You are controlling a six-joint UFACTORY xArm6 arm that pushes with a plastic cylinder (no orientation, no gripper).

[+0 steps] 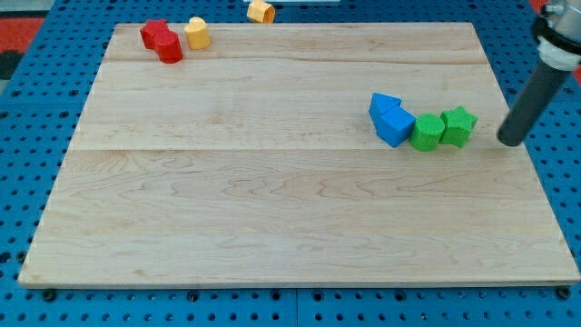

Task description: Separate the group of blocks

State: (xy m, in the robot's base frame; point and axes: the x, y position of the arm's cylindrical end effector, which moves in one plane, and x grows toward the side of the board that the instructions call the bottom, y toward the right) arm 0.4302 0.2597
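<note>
Though apart, green star, my tip

Pale wooden board with visible grain, faint satin sheen, blue perforated metal-looking base, matt plastic-looking green blocks, blue blocks, matt dark rod

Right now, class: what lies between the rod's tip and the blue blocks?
In the camera view, two green blocks lie between my tip and the blue blocks.

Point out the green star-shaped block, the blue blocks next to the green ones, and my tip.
green star-shaped block (459,125), camera view, top face
blue blocks (391,119), camera view, middle of the pair
my tip (510,141), camera view, rod's lower end
</note>
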